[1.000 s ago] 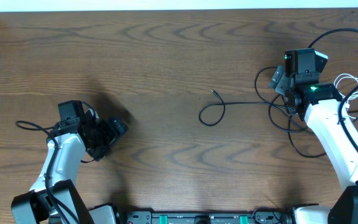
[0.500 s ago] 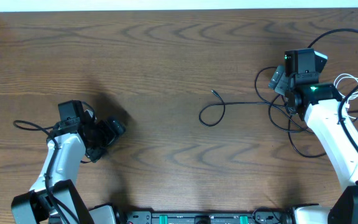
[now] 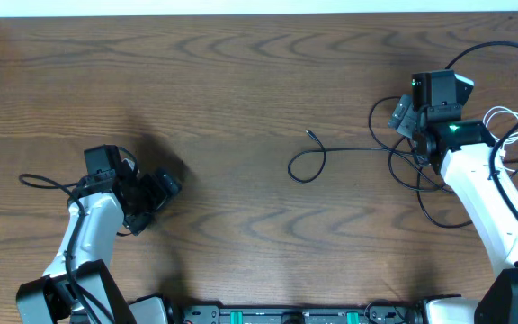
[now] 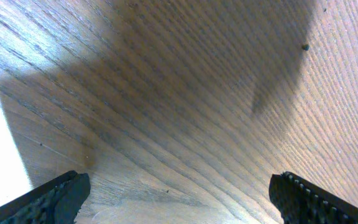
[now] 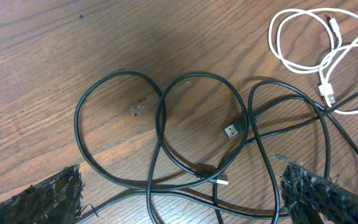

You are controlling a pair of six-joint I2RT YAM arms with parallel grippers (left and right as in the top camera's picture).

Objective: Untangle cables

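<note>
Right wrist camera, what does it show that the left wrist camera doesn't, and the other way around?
Only the right wrist view shows looped black cables, a white cable at upper right, and a plug end. Both wrist views show a small dark speck on the table. Both show that wooden table and open fingertips at the bottom corners: left gripper, right gripper.
</note>
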